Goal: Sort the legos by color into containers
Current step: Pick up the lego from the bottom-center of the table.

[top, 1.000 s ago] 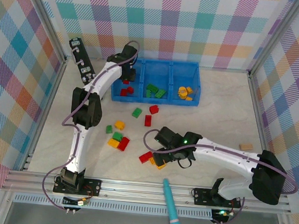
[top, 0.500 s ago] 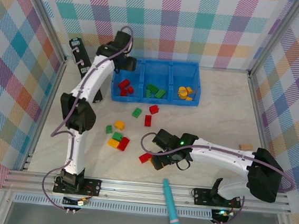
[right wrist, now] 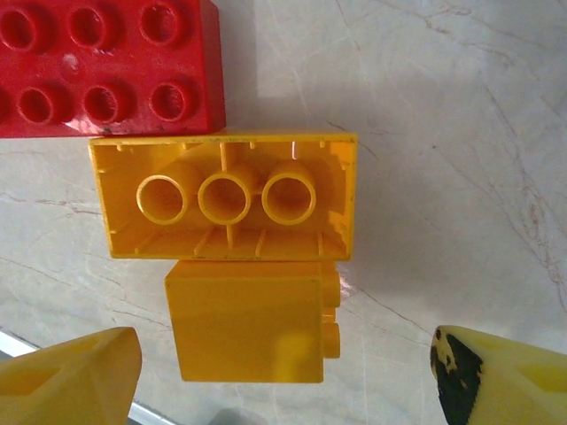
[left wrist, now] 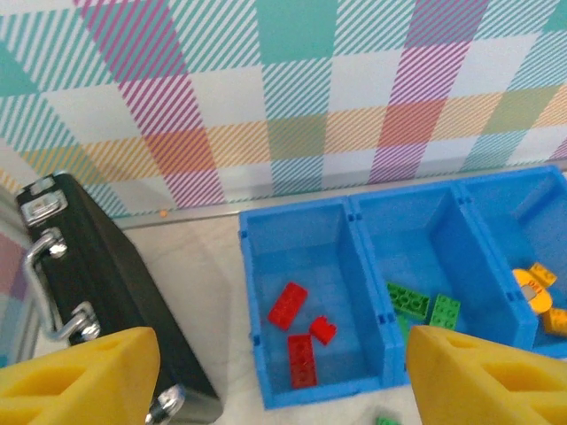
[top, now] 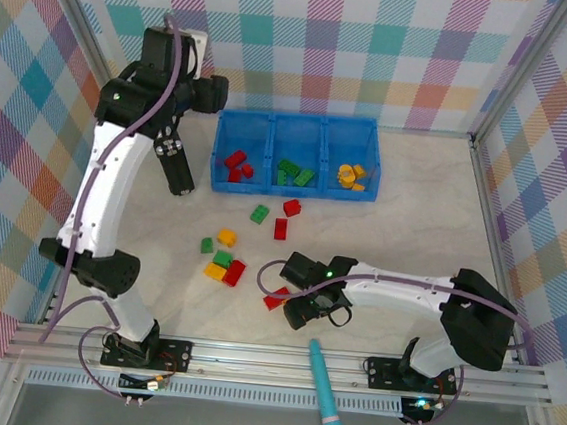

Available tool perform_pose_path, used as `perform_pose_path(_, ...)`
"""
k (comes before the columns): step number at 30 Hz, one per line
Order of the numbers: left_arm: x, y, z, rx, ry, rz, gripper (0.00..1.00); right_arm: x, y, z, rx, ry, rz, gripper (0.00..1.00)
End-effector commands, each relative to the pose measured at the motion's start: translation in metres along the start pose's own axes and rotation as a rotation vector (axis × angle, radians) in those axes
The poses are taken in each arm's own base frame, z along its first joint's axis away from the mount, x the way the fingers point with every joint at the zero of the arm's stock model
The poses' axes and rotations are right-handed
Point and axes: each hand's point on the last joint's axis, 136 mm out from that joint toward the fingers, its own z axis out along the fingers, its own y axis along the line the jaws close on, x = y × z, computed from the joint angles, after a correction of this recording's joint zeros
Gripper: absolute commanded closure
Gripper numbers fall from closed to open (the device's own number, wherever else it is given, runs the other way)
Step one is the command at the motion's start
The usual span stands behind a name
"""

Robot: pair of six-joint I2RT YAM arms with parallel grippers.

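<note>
While left tool (left wrist: 282,354), right tool (right wrist: 285,354) agape, empty: containers (left wrist: 251,292) with red, green, orange legos (left wrist: 288,305) separately.

Tray (top: 266,190) far side of desk (top: 412,235), bar (top: 175,167) left of it. Legos (left wrist: 288,305) in all three containers (left wrist: 416,239). Loose legos (top: 226,237) before tray; three touch beneath my right end effector (right wrist: 283,390).

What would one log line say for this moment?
left gripper: open, facing tray | right gripper: open, over yellow bricks | sorting: unfinished
</note>
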Motion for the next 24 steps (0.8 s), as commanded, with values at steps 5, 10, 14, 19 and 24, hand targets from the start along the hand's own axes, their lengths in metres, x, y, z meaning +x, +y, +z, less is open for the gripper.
perform_pose_path(5,0.018,0.032,-0.047,-0.116,0.008,0.070,0.24,0.016,0.002,0.016,0.004,0.067,0.005,0.18)
perform_pose_path(10,0.025,0.040,-0.056,-0.149,0.024,0.081,0.23,0.021,0.000,0.022,0.009,0.085,0.012,0.21)
perform_pose_path(14,0.033,0.051,-0.057,-0.215,0.059,0.100,0.23,0.023,0.001,0.025,0.005,0.095,0.019,0.25)
perform_pose_path(19,0.035,0.056,-0.062,-0.241,0.057,0.108,0.23,0.023,0.001,0.028,0.003,0.092,0.023,0.28)
perform_pose_path(24,0.035,0.059,-0.067,-0.249,0.054,0.110,0.23,0.017,0.005,0.030,-0.002,0.087,0.008,0.34)
